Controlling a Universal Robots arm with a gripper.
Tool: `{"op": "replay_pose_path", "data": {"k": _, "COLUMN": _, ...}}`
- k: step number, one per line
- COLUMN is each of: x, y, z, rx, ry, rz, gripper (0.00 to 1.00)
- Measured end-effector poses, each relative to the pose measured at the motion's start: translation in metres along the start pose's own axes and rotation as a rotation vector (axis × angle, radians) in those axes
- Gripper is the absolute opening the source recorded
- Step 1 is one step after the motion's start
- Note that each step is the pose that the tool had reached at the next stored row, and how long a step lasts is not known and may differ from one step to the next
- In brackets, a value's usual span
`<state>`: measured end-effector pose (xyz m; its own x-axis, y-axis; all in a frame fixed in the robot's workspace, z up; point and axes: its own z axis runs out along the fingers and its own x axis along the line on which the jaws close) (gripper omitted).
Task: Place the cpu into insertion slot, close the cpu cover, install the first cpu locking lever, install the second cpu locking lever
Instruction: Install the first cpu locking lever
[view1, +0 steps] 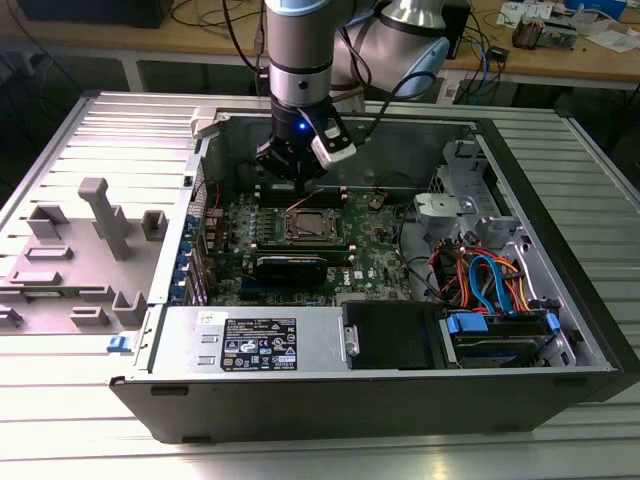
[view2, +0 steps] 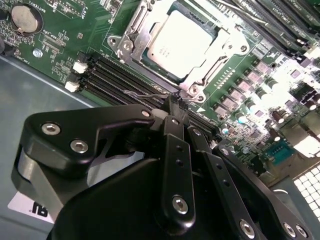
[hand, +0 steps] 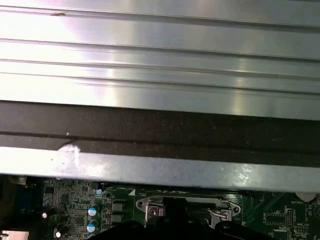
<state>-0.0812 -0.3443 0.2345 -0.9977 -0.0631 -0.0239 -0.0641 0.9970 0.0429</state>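
The cpu (view2: 180, 42) lies flat in the insertion slot (view1: 310, 225) on the green board, its silvery top facing up. The cpu cover (view2: 142, 22) is down over it, its metal frame ringing the chip. My gripper (view2: 176, 105) hangs just off one corner of the socket with its black fingers (view2: 172, 130) pressed together. A thin wire locking lever (view2: 147, 93) stands raised from the socket's corner and ends just past the fingertips. In the exterior view the gripper (view1: 297, 170) is low inside the case, just behind the socket. The socket's metal edge (hand: 185, 206) also shows in the first wrist view.
Long black memory slots (view2: 125, 80) run beside the socket, with a coin battery (view2: 25, 17) further off. The case wall (hand: 160, 125) rises close behind the gripper. A power supply (view1: 260, 340) and a drive bay with cables (view1: 490, 290) fill the case's front. A grey fixture (view1: 80, 250) sits outside, on the exterior view's left.
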Motion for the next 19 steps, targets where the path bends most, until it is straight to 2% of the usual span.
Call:
{"op": "replay_pose_path", "data": {"k": 12, "x": -0.0109, "y": 0.0044, "z": 0.0081, "rx": 0.0, "ry": 0.0, "rz": 0.0, "gripper": 0.11}}
{"op": "replay_pose_path", "data": {"k": 19, "x": -0.0214, "y": 0.0037, "z": 0.0131, "rx": 0.0015, "ry": 0.0001, "rz": 0.0, "gripper": 0.11}}
